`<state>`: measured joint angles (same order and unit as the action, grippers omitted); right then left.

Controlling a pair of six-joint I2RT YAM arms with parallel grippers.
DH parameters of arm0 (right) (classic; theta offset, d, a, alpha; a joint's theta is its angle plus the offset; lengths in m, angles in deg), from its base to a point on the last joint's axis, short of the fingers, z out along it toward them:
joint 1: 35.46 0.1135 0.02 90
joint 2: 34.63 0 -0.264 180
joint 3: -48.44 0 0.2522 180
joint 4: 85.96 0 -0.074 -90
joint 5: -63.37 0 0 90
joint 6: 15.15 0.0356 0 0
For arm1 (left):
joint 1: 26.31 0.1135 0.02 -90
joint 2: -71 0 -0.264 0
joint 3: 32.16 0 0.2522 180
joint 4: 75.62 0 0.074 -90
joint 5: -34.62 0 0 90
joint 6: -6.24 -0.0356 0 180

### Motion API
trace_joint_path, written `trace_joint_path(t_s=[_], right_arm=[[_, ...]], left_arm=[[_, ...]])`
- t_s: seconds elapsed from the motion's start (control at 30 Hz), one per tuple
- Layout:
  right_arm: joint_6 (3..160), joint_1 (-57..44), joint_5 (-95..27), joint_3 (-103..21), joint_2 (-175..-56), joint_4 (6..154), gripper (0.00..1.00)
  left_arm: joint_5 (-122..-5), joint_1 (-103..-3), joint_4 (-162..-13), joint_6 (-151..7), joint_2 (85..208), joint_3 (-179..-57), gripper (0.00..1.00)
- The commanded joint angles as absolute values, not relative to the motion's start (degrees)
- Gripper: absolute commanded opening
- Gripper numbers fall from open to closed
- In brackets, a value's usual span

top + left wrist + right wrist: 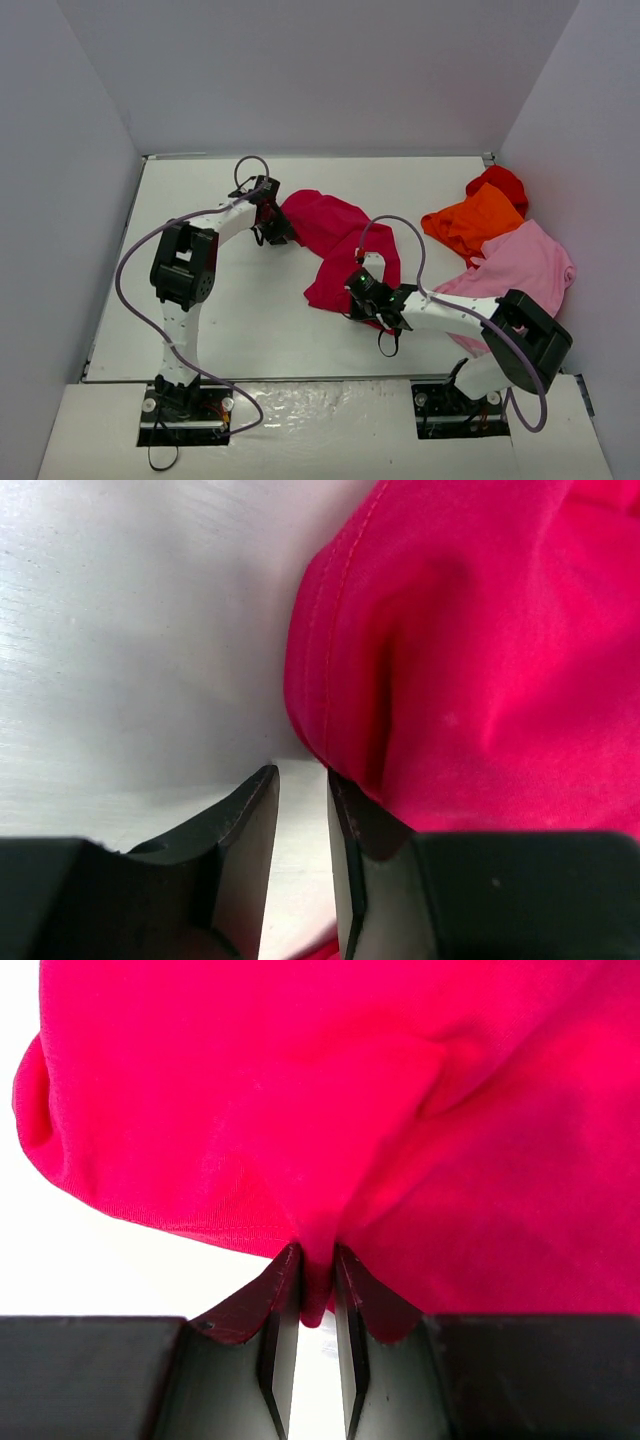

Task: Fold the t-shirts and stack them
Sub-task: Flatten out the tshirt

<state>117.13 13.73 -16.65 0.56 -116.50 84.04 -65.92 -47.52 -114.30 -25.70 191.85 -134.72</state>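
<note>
White table (250,320): right gripper (318,1250) pinches crimson t-shirt (340,240) fold; left gripper (301,773) jaws nearly closed beside its hem, grip unclear.

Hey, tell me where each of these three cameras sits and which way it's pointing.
Top: above and behind the bases, looking down across the table, left arm, right arm and shirt pile.
Left wrist: on the left arm, looking past the left gripper at the hem of the crimson shirt.
Right wrist: on the right arm, looking past the right gripper, pinching a fold of that shirt.
Shared: all three show the crimson shirt.
</note>
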Motion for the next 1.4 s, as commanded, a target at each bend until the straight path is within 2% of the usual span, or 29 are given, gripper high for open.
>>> trace_joint_path(t_s=[0.0, 0.3, 0.5, 0.8, 0.87, 0.93, 1.2, 1.37], right_arm=[[118.20, 14.13, -17.75, 3.24, -116.24, 74.42, 0.17], [119.04, 14.67, -17.62, 3.64, -115.65, 74.28, 0.17], [119.84, 15.31, -17.23, 3.66, -115.42, 73.86, 0.17], [120.56, 15.85, -17.01, 3.46, -114.59, 72.38, 0.16], [120.74, 15.87, -16.70, 3.31, -113.96, 71.92, 0.16], [120.92, 15.87, -16.61, 3.31, -113.02, 71.68, 0.16], [121.57, 16.04, -16.26, 3.79, -111.16, 71.32, 0.16], [120.78, 16.04, -15.02, 3.31, -111.70, 71.35, 0.15]], left_arm=[[-63.23, -47.67, -120.01, -28.47, 195.36, -134.78, 0.23], [-61.14, -47.81, -115.70, -28.28, 195.72, -132.09, 0.23], [-60.61, -48.20, -105.60, -28.65, 197.68, -128.56, 0.34], [-63.99, -48.48, -103.03, -28.25, 201.16, -131.29, 0.35], [-64.88, -48.46, -106.31, -28.34, 202.34, -132.85, 0.26], [-65.11, -48.47, -109.84, -29.30, 203.28, -135.06, 0.00], [-63.81, -48.72, -112.33, -32.64, 200.95, -134.97, 0.00], [-61.02, -48.81, -113.64, -34.71, 189.06, -130.88, 0.00]])
